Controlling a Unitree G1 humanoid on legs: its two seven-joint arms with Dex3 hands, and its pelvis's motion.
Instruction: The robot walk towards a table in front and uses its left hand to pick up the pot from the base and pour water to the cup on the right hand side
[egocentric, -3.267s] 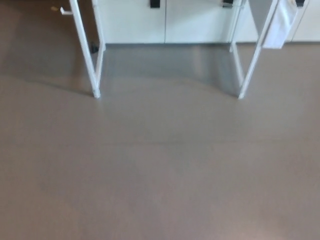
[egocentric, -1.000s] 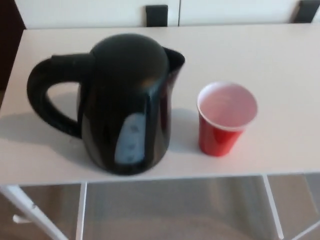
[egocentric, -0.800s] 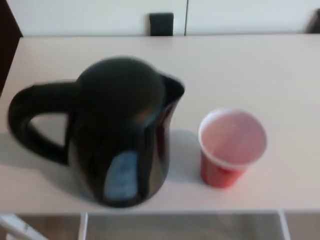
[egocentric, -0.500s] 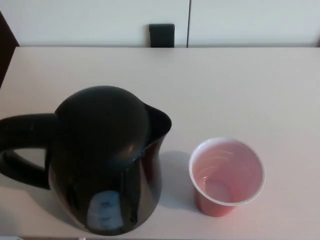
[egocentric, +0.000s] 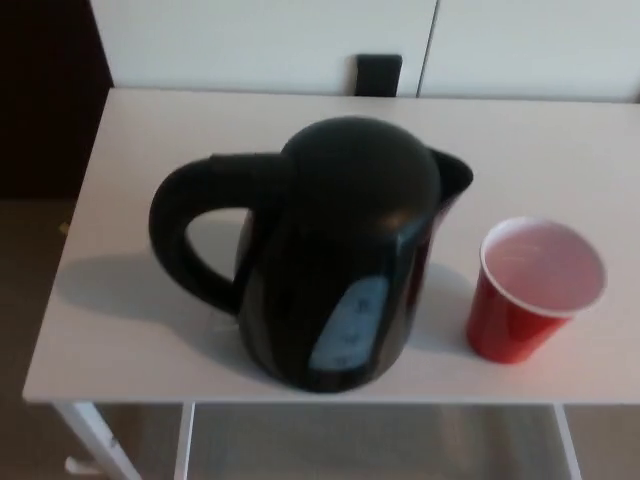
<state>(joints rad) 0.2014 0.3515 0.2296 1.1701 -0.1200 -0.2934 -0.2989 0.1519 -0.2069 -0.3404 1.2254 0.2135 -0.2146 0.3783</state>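
A black kettle stands upright on the white table, near its front edge. Its handle points to the left and its spout to the right. The base under it is hidden by the kettle's body. A red cup with a white inside stands just right of the kettle, apart from it, and looks empty. Neither of my hands shows in the head view.
White cabinet fronts with a dark handle run behind the table. A dark panel and brown floor lie left of the table. White table legs show below the front edge.
The camera has moved: earlier it showed floor, table legs and cabinet fronts, then the tabletop. Since half a second ago the view has shifted, so the kettle and cup sit farther right and higher.
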